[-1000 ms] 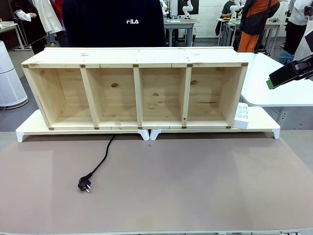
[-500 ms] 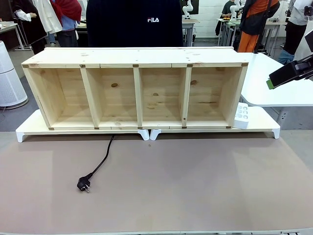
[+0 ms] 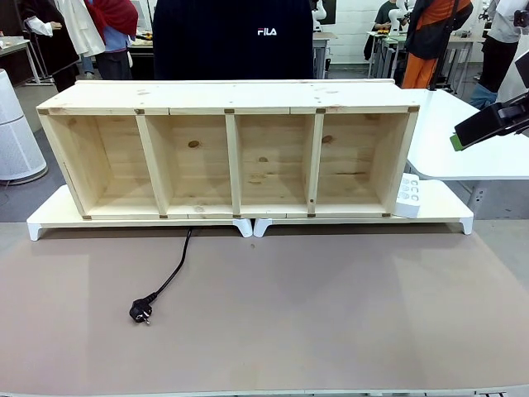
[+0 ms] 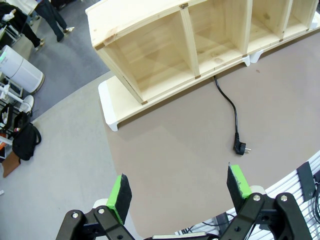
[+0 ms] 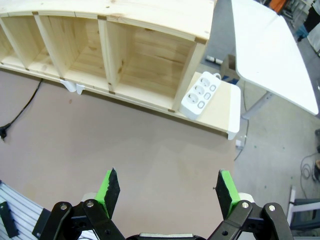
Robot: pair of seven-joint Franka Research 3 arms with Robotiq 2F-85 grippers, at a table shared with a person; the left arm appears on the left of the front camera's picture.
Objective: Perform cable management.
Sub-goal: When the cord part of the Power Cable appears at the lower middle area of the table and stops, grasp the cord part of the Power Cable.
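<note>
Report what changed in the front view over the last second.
The person behind the wooden shelf stepped toward the picture's right. Nothing was grasped or released. The cable, the power strip and the open right pincer stayed put.

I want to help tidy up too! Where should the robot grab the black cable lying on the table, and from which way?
Probably the cord just behind the plug, coming straight down from above. The cable lies flat on the table with bare space around it, so fingers can straddle it there. The left end effector is open and looks down on that end.
</note>
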